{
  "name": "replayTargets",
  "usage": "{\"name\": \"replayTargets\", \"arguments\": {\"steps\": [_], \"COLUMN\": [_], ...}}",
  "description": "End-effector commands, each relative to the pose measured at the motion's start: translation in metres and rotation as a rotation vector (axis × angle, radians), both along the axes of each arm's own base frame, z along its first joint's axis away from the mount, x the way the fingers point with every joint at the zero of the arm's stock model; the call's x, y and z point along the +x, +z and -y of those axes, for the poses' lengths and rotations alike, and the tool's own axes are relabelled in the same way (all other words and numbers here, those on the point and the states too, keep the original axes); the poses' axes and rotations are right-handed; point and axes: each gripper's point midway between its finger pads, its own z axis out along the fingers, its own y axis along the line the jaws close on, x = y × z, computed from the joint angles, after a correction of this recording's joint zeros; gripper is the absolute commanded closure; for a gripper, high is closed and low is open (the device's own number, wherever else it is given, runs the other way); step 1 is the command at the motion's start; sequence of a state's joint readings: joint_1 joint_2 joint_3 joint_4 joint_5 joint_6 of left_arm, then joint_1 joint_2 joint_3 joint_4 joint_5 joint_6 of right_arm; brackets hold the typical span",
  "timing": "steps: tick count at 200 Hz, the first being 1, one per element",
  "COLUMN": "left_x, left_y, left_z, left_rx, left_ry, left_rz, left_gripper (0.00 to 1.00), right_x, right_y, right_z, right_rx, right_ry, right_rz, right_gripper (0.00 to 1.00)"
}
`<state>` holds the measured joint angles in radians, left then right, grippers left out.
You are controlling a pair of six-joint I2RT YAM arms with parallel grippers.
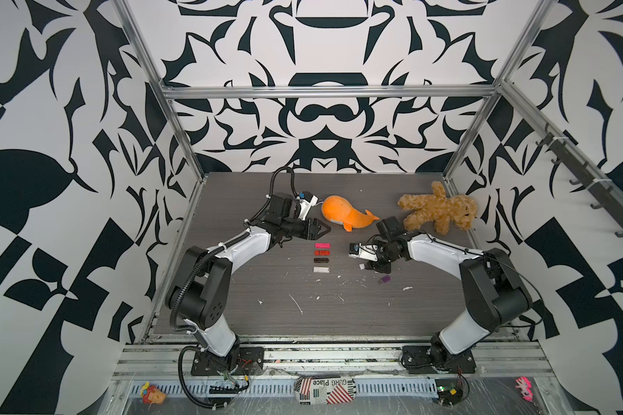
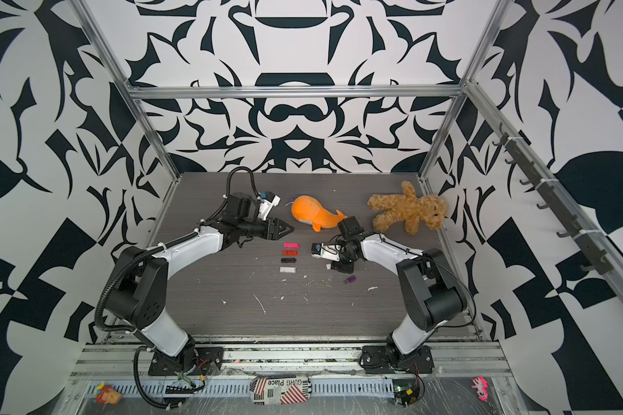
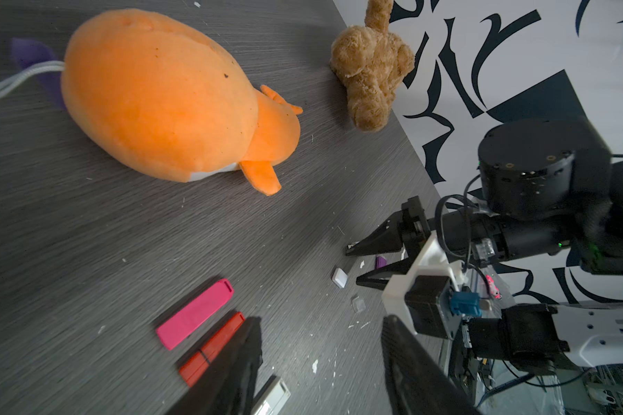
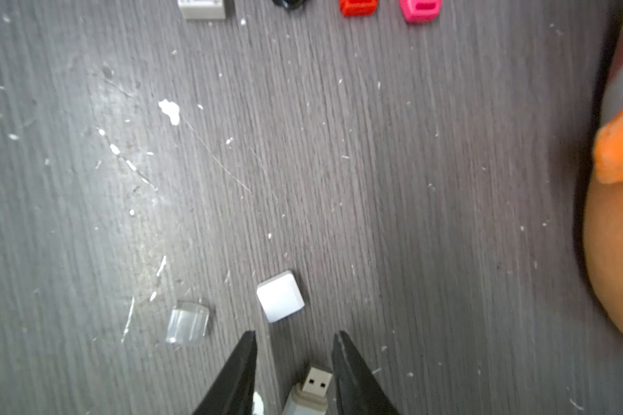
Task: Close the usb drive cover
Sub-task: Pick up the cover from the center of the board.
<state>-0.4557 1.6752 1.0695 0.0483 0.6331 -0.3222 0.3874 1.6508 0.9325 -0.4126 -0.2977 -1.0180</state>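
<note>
In the right wrist view a grey-white usb drive point(image 4: 312, 390) lies on the table with its metal plug bare. It sits between the fingers of my right gripper point(image 4: 295, 336), which is open, with a gap on one side. Its white cover point(image 4: 280, 296) lies loose just ahead of the fingertips and also shows as a white cover point(image 1: 362, 266) in a top view. A clear cap point(image 4: 187, 323) rests beside it. My left gripper point(image 3: 321, 323) hovers open and empty over a row of capped drives.
Pink point(image 1: 322, 245), red point(image 1: 321, 252), black point(image 1: 321, 260) and white point(image 1: 321, 269) capped drives lie in a column mid-table. A purple drive point(image 1: 385, 279) lies near the right arm. An orange plush whale point(image 1: 346, 215) and a brown teddy bear point(image 1: 437, 210) sit at the back.
</note>
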Motion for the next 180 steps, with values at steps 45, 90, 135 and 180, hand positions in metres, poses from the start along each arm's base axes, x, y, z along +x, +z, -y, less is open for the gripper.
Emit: {"name": "replayTargets", "arguments": {"steps": [45, 90, 135, 180], "left_x": [-0.003, -0.002, 0.001, 0.004], "left_y": [-0.008, -0.013, -0.014, -0.016], "left_z": [0.0, 0.0, 0.004, 0.004], "left_rx": [0.001, 0.009, 0.004, 0.006], "left_ry": [-0.01, -0.011, -0.02, -0.006], "left_rz": [-0.029, -0.04, -0.048, -0.053], "left_gripper": [0.42, 0.42, 0.42, 0.42], "right_x": [-0.004, -0.008, -0.006, 0.002], "right_y": [0.009, 0.006, -0.006, -0.01], "right_z": [-0.016, -0.014, -0.007, -0.005], "right_rx": [0.039, 0.033, -0.018, -0.04], "right_ry": [0.138, 0.151, 0.148, 0.141], "right_rz": [-0.094, -0.116, -0.12, -0.099], "right_gripper": [0.61, 0.61, 0.62, 0.63]}}
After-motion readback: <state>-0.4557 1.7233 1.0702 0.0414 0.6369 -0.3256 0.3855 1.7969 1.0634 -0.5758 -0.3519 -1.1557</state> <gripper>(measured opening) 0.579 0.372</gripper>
